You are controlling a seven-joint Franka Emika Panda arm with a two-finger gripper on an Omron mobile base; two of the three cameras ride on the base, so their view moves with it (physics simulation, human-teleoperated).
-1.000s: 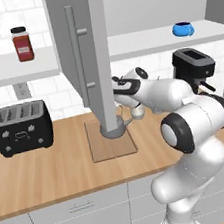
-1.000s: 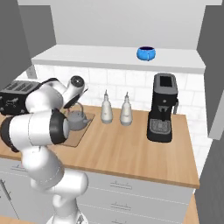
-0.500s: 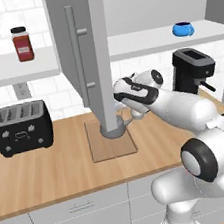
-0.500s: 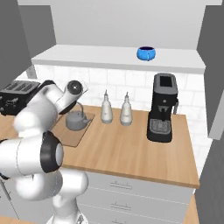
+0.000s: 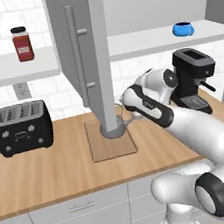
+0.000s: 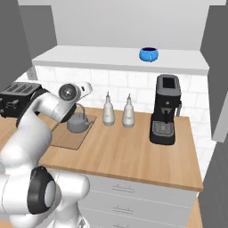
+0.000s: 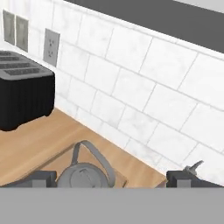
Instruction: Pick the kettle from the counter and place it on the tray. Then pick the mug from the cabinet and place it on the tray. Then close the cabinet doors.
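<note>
The grey kettle (image 5: 114,129) (image 6: 79,124) (image 7: 85,175) stands on the wooden tray (image 5: 112,147) (image 6: 70,138) on the counter (image 5: 52,173). From the left base it is partly hidden by the open cabinet door (image 5: 84,62). My gripper (image 7: 111,180) hangs open just above and beside the kettle, holding nothing; its fingertips (image 7: 42,178) stand wide apart, clear of the wire handle. The blue mug (image 5: 183,29) (image 6: 148,54) sits on the white shelf inside the cabinet (image 6: 120,18). Both cabinet doors stand open.
A black toaster (image 5: 21,127) (image 6: 20,95) stands left of the tray. Two whitish bottles (image 6: 108,110) (image 6: 128,112) and a black coffee machine (image 5: 193,80) (image 6: 164,109) stand to its right. Spice jars (image 5: 22,43) sit on the open shelf. The tiled wall (image 7: 131,87) is close behind.
The arm's elbow has swung out to the right and lower, while the hand stays near the kettle. The jaws remain open and the kettle has not moved on the tray.
</note>
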